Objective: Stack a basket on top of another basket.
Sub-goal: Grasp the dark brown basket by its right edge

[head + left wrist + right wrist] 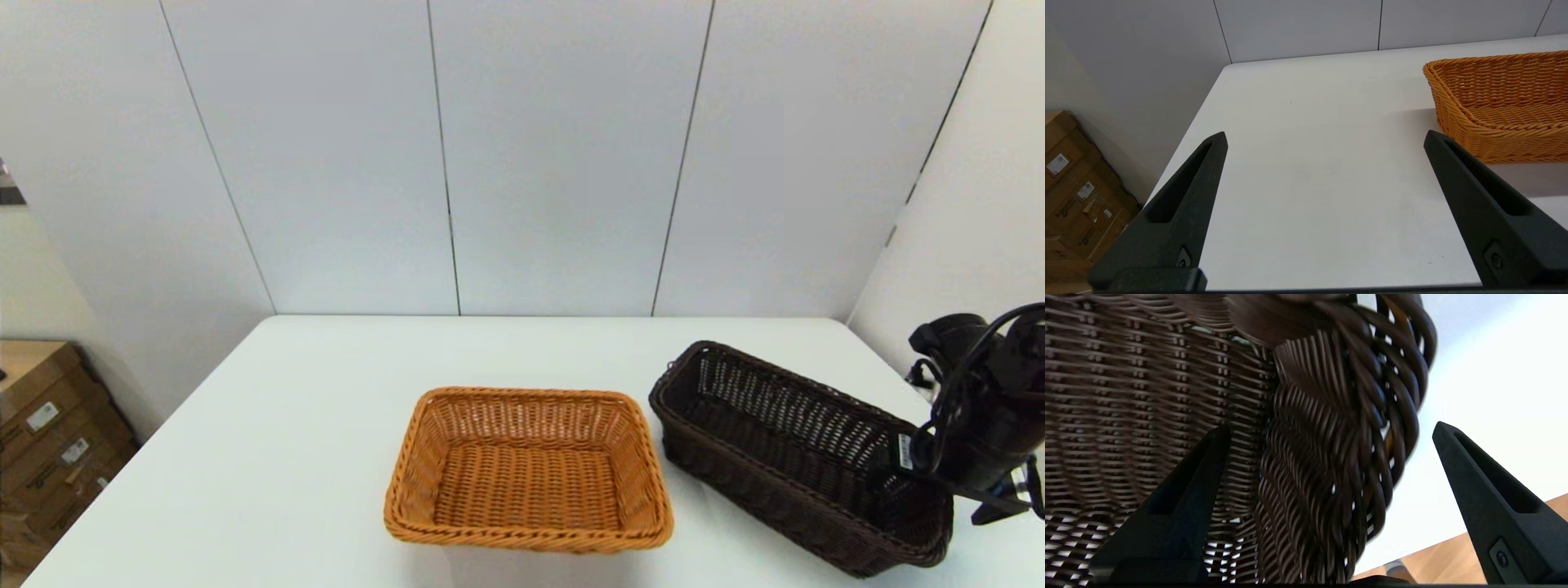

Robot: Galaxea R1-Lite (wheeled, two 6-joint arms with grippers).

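Note:
The orange-tan basket [529,469] sits on the white table [286,425] near the front middle, and its end also shows in the left wrist view [1502,102]. The dark brown basket [784,441] lies slantwise to its right. My right gripper [894,469] is open at that basket's near right end. In the right wrist view the braided rim and wall of the dark basket [1331,416] stand between the fingers of the right gripper [1327,433], one finger inside and one outside. My left gripper [1325,139] hangs open over bare table, left of the orange basket, holding nothing.
Cardboard boxes [49,441] stand on the floor past the table's left edge, seen also from the left wrist [1073,196]. Grey wall panels close off the back. The dark basket's right end lies near the table's right edge.

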